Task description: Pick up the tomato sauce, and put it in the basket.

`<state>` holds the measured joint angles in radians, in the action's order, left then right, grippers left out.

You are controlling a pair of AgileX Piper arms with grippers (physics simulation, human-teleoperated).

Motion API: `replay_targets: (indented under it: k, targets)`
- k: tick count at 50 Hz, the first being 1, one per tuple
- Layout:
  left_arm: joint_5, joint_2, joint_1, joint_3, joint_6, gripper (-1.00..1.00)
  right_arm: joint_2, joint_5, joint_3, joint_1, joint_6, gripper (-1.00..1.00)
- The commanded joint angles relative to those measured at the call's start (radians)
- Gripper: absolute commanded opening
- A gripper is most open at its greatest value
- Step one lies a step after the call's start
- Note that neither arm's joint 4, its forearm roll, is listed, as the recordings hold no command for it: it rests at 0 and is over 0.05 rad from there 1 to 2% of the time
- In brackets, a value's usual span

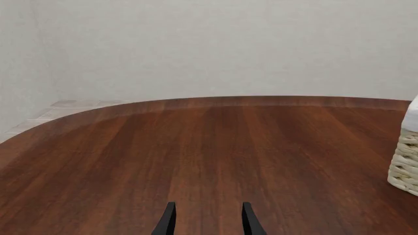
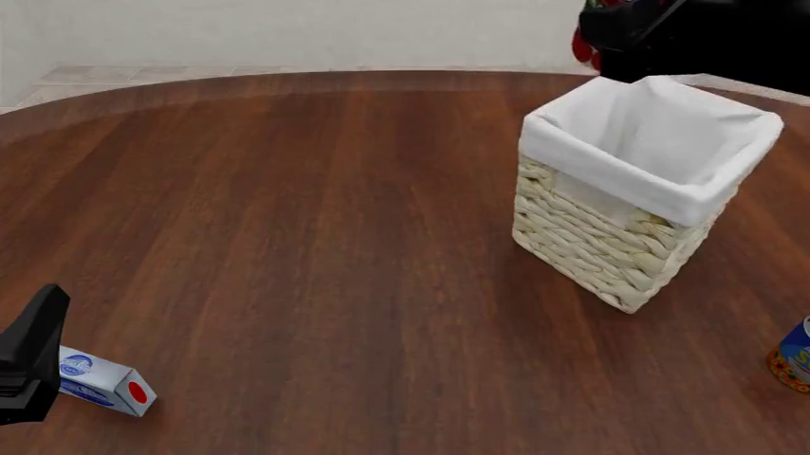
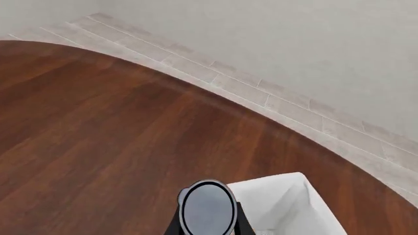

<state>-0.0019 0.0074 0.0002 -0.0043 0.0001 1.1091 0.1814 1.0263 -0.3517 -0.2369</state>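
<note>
The tomato sauce [image 3: 207, 208] shows its round silver-grey top in the right wrist view, held between the dark fingers of my right gripper [image 3: 207, 221]. In the front view a bit of its red label [image 2: 583, 44] peeks out beside the right gripper [image 2: 613, 30], high above the far rim of the basket [image 2: 605, 248]. The basket's white lining [image 3: 282, 205] lies just below the can. My left gripper [image 1: 207, 221] is open with nothing between its fingers, low at the near left of the table [image 2: 30, 368].
A white-blue carton with a red dot [image 2: 109, 388] lies next to the left gripper. A blue-orange can [image 2: 794, 355] stands at the near right edge of view. The basket's corner [image 1: 406, 164] shows in the left wrist view.
</note>
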Motion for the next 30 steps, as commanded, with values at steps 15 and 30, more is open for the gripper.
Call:
replay_targets:
  k: [15,30]
  targets:
    - [0.000,0.000,0.000,0.000,0.000,1.00,0.027,-0.041,0.003,0.120,0.015,-1.00]
    - [0.000,0.000,0.000,0.000,0.000,1.00,0.071,-0.088,-0.016,0.173,0.017,-1.00]
